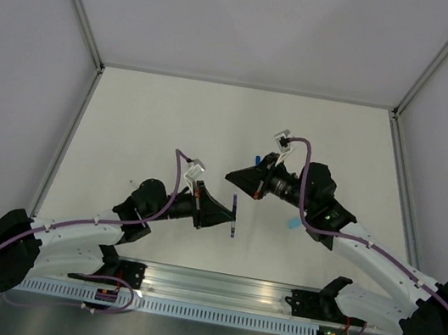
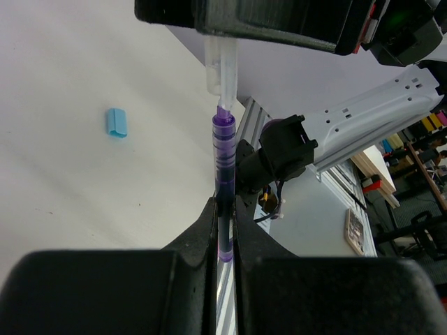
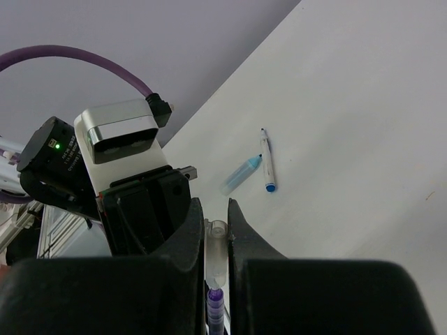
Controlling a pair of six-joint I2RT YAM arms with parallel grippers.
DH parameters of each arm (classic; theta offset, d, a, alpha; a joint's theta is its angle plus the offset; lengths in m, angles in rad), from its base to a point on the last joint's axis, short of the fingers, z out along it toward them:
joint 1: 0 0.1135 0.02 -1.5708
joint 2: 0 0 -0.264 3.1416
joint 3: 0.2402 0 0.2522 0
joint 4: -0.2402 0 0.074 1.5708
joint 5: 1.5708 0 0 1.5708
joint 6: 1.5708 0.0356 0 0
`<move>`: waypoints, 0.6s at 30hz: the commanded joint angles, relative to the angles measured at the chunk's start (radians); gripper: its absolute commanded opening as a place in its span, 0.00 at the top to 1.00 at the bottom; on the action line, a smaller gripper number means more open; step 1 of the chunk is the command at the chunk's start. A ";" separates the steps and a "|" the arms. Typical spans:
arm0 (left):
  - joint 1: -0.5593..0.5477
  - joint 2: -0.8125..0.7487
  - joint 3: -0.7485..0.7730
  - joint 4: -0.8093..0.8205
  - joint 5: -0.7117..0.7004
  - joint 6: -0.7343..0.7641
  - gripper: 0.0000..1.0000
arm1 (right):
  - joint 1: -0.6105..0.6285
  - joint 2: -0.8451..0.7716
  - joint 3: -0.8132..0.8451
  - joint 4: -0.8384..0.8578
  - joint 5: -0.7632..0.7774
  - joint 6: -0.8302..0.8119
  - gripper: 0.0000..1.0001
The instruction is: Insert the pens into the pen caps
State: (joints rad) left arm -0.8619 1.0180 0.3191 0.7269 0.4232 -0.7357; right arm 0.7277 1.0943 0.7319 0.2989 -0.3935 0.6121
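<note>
Left tool is pinching purple pen; right tool is pinching translucent cap, touching pen's tip.

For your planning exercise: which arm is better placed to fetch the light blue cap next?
Right, probably: the light blue cap lies beside the right arm, well away from the left gripper.

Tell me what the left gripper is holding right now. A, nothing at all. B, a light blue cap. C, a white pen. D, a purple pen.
D: the left gripper is shut on the purple pen, whose tip meets the clear cap held in the right gripper, while the light blue cap lies loose on the table.
</note>
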 commanded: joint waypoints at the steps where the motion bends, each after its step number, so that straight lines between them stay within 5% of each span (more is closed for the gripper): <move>1: -0.005 -0.021 0.018 0.057 0.011 -0.014 0.98 | 0.004 -0.030 -0.014 0.039 -0.025 -0.020 1.00; 11: -0.005 -0.039 0.023 0.036 -0.001 -0.011 0.98 | 0.006 -0.042 -0.034 0.026 -0.057 -0.029 1.00; 14: -0.005 -0.041 0.031 0.025 -0.009 -0.007 0.98 | 0.007 -0.054 -0.052 0.032 -0.073 -0.034 0.95; 18: -0.005 -0.038 0.040 0.026 -0.014 -0.007 0.98 | 0.009 -0.077 -0.063 0.022 -0.077 -0.044 0.77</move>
State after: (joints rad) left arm -0.8639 0.9939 0.3191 0.7155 0.4210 -0.7361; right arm 0.7296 1.0500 0.6811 0.3008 -0.4393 0.5934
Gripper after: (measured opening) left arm 0.101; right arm 0.206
